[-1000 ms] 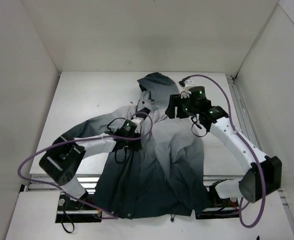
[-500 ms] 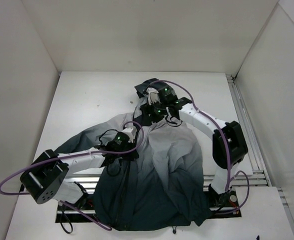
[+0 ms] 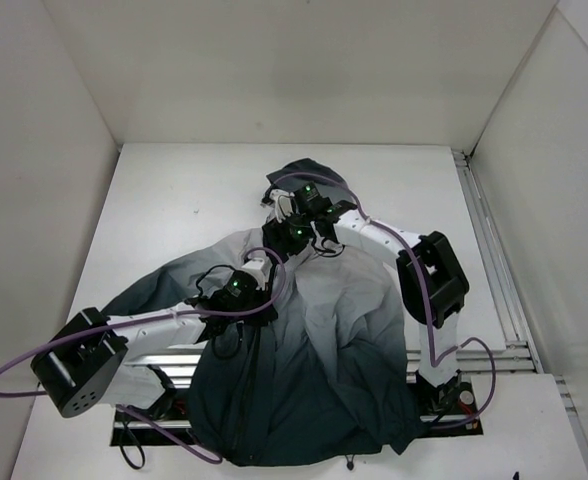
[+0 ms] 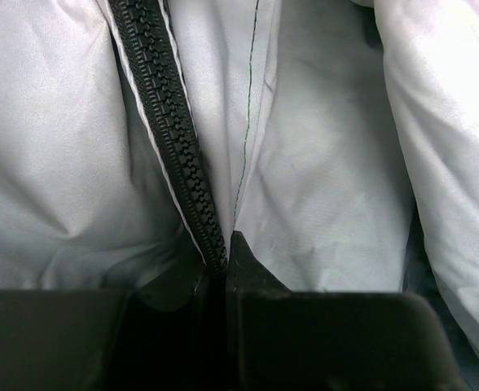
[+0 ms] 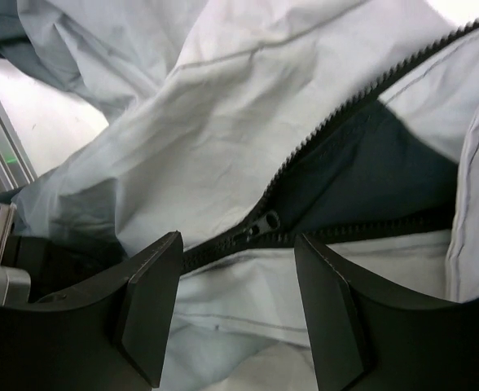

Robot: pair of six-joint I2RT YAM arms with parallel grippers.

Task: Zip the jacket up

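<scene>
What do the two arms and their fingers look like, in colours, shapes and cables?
The left arm and the right arm have white links and black joint housings. A purple cable loops along each. Small green lights glow near the wrists. The fingers are black, flat, angular wedges.

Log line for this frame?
left gripper: shut on zipper | right gripper: open, straddling slider | jacket: unzipped past slider

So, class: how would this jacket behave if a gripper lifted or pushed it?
The jacket would probably go floppy and drape: its thin fabric lies in creases and folds. Pushed, it would likely bunch rather than slide whole. The zipper looks its stiffest line, so probably the best grip.
</scene>
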